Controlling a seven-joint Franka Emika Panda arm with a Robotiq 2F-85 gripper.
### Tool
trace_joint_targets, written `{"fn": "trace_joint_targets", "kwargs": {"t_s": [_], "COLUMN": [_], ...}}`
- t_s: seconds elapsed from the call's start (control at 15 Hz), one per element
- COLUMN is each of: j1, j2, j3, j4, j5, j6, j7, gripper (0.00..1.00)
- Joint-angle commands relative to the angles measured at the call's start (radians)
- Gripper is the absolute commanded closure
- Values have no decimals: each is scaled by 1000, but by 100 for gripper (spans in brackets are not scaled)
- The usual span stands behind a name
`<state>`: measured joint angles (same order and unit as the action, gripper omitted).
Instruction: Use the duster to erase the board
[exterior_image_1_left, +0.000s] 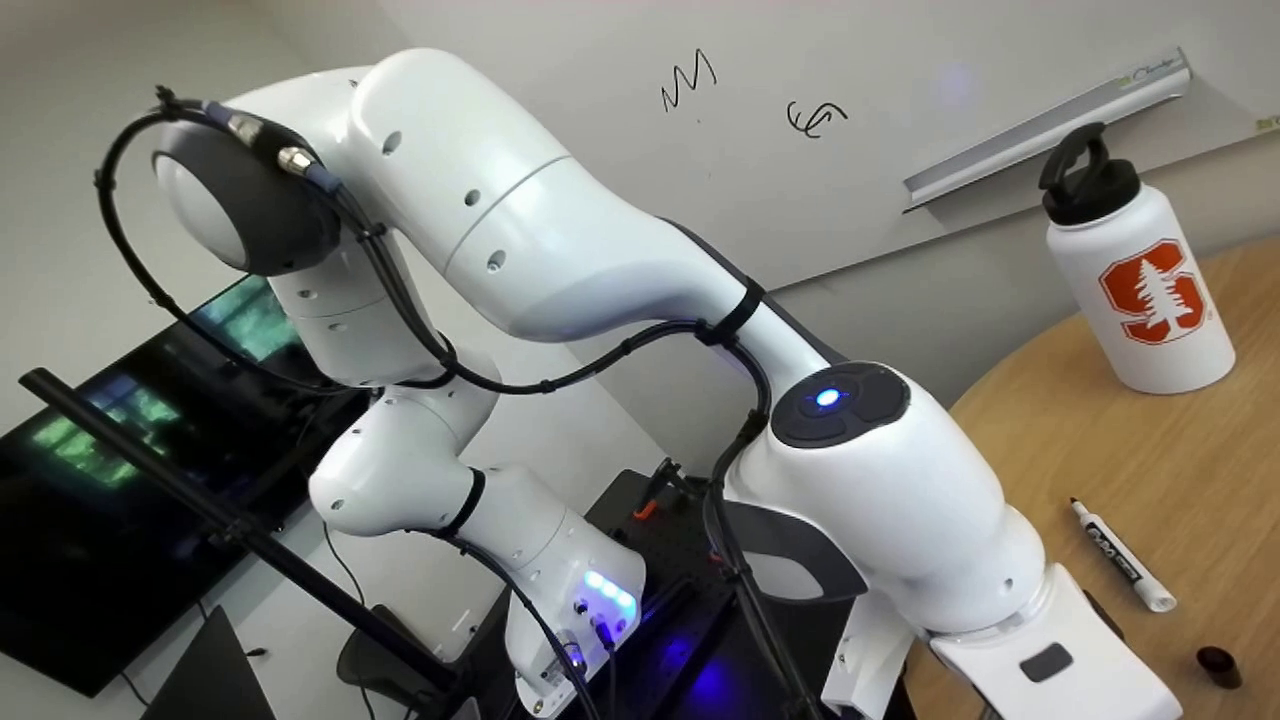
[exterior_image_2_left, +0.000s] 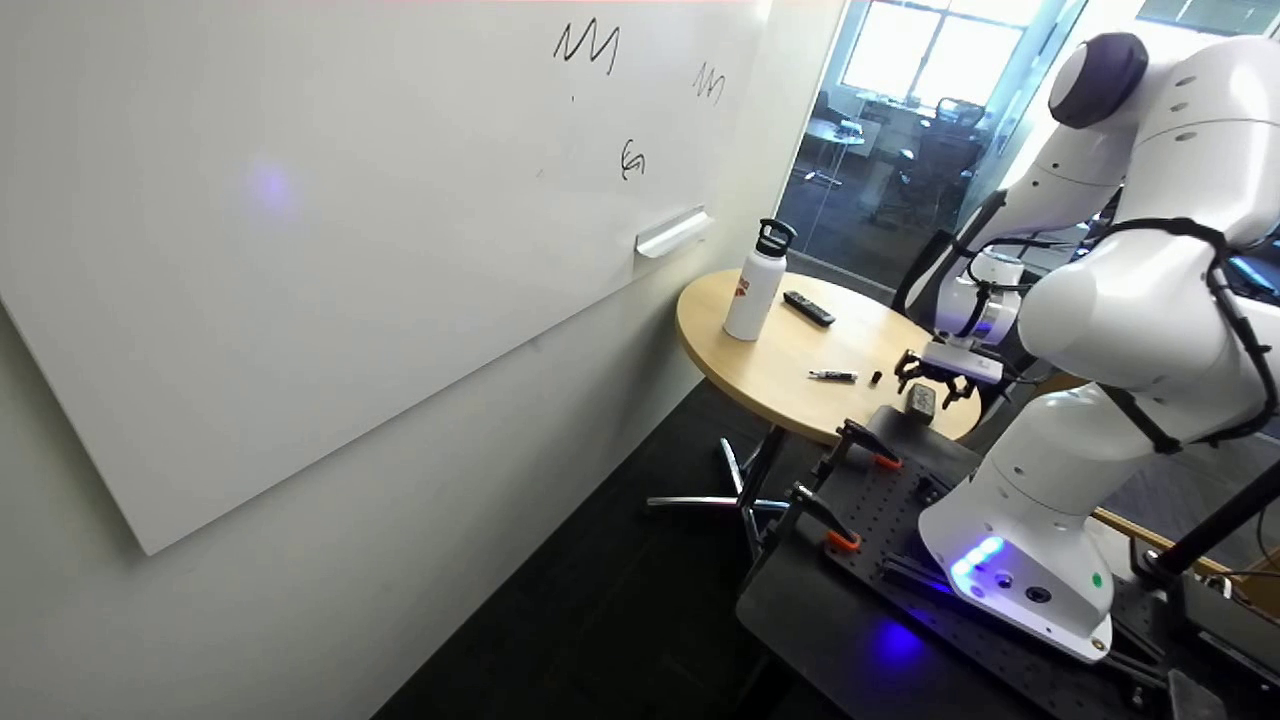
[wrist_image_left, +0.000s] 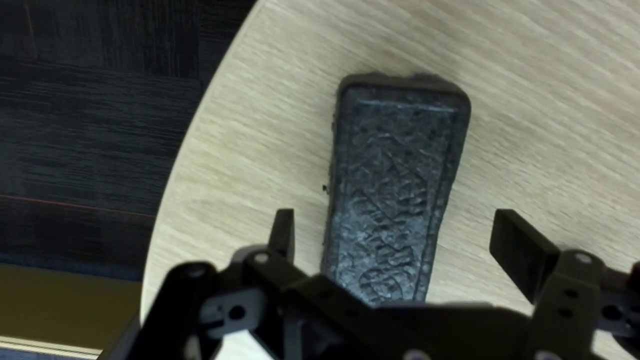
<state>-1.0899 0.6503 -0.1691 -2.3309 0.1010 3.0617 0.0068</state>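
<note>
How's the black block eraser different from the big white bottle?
The black rectangular block eraser lies flat; the white cylindrical bottle with a black lid stands upright. The eraser is much shorter than the bottle. The eraser looks dark all over; the bottle's white body has a red badge. Both rest on the round wood-grain table.

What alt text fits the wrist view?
Duster lying on the wooden table near its curved edge, the open gripper framing it with a gap on each side and hiding its lower end. Dark floor shows beyond the edge.
</note>
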Motion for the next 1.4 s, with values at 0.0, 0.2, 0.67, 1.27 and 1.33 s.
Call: {"fn": "trace_joint_targets", "kwargs": {"t_s": [0.0,0.2,0.67,1.27,1.33], "j1": [17,22,54,235,228], "j2": [21,29,-47,-458,-508], "j3": [-10,-13,-29,-89,-65], "j4": [19,24,-40,-338,-374], "j5": [11,11,4,-86,-107], "j6": [8,9,29,201,222], "j7": [-4,-1,-8,-82,-91], "gripper": [25,44,72,72,72]}}
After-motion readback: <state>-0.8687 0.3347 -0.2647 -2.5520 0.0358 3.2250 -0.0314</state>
